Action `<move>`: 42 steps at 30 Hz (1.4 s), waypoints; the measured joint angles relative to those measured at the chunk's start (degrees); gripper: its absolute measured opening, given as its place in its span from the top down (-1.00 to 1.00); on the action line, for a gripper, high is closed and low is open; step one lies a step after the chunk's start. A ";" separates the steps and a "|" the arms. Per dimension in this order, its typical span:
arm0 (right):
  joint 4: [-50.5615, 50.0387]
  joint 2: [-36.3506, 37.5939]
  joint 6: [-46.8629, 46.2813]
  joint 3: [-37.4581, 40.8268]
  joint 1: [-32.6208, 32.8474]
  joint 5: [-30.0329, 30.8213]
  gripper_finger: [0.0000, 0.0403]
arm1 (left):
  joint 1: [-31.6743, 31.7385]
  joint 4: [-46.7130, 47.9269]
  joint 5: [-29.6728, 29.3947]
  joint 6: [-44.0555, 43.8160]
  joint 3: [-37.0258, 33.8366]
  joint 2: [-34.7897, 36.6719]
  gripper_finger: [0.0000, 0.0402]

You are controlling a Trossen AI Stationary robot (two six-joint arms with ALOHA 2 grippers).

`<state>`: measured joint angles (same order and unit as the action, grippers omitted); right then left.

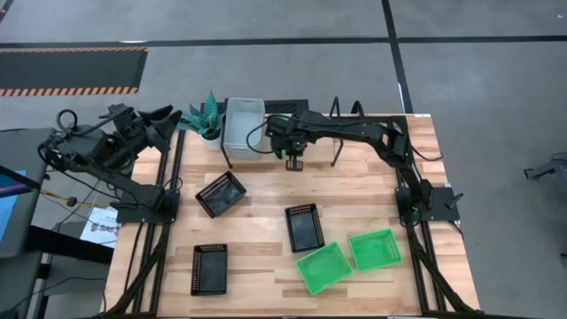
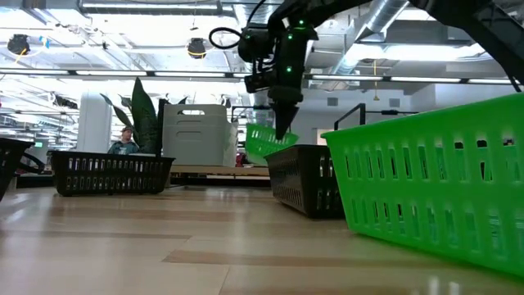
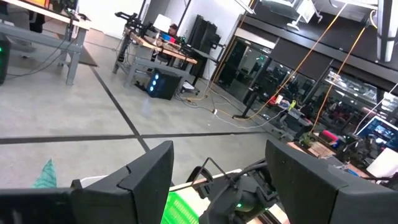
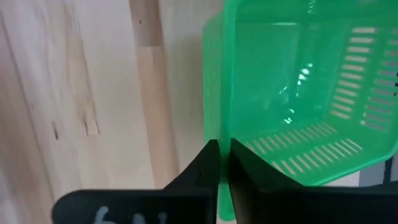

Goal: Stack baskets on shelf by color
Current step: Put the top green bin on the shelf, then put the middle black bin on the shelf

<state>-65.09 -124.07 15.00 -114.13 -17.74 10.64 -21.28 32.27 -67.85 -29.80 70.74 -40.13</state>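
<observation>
My right gripper [image 1: 295, 162] reaches to the table's far middle, in front of the shelf [image 1: 340, 108], and is shut on a green basket [image 2: 267, 144]; my arm covers that basket in the high view. The grey-white baskets [image 1: 244, 124] sit stacked at the shelf's left end. Two more green baskets [image 1: 323, 268] [image 1: 375, 249] lie flat near the near right corner. Three black baskets [image 1: 220, 193] [image 1: 304, 228] [image 1: 209, 268] lie flat on the table's middle and left. My left gripper [image 1: 168, 120] waits open at the far left corner, beside the plant. My right gripper pinches the green basket's wall at its rim [image 4: 219, 134], one finger inside the basket and one outside. The fingers [image 4: 199, 171] come from above, pointing down. The basket hangs tilted below the fingers [image 2: 282, 123]; the black basket in front hides whether its low end rests on anything.
A teal spiky potted plant [image 1: 205, 117] stands at the far left corner, next to the grey-white stack. Bare wood lies between the black baskets and the shelf. The table's right edge carries my right arm's base [image 1: 425, 199]. A person sits in the room beyond [image 2: 124, 141].
</observation>
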 joint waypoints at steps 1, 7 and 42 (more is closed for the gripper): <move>0.30 0.02 -0.05 0.00 -0.01 0.01 0.76 | 0.02 0.00 0.00 0.00 -0.02 -0.01 -0.22; 1.07 0.37 -1.97 -0.04 -0.81 -0.01 0.46 | 0.02 0.02 0.00 0.00 -0.02 0.00 -0.22; -3.53 9.33 0.42 15.11 12.46 -29.37 0.09 | 0.00 3.54 5.89 0.00 -0.01 0.01 -0.22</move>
<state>-68.62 -114.74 15.42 -99.01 -5.28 -18.73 -21.28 35.81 -61.96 -29.80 70.73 -40.12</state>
